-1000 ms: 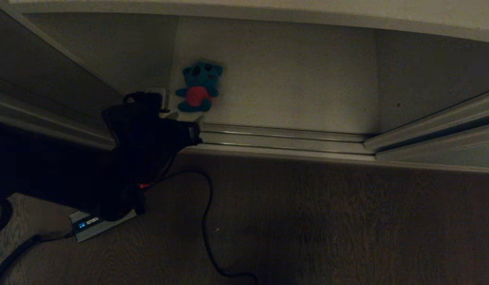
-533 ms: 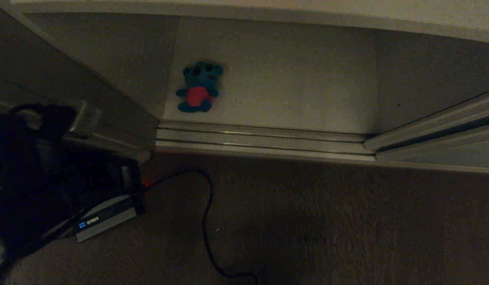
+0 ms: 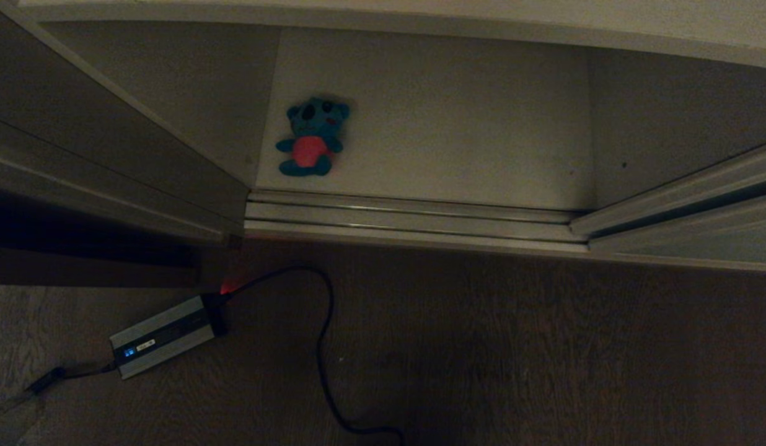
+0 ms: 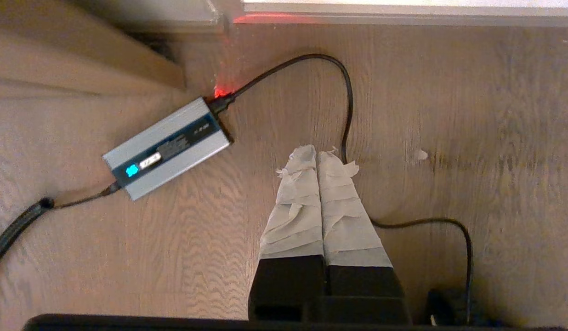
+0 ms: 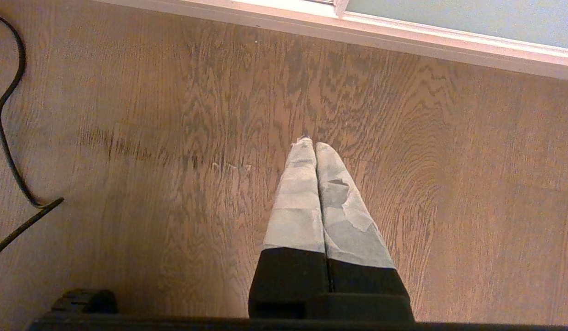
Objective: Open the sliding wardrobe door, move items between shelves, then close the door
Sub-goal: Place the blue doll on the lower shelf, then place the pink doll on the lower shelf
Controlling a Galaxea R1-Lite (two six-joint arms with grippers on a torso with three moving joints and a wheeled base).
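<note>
Head view – blue plush toy: seen lying on the lower shelf, near its left side, a little behind the floor track; red belly turned up toward the camera.
Head view – wardrobe opening: the shelf is seen exposed between a panel at the left and the sliding wardrobe door at the right edge.
Head view – arms: neither hand is seen here.
Head view – floor: dark wood planks; a grey power brick is seen lying at the left with a blue light and a red glow at its plug; a black cable is seen looping from it toward the bottom edge.
Left wrist view – left hand: taped fingers are seen pressed together, nothing between them; hung above the floor, pointing down.
Left wrist view – surroundings: the power brick is seen beside the fingertips, not touching; the cable is seen passing just behind them.
Right wrist view – right hand: taped fingers are seen closed together, empty, above bare floor.
Right wrist view – surroundings: the pale grey-green door and its cream frame strip are seen along the far edge; a length of cable is seen well apart.
</note>
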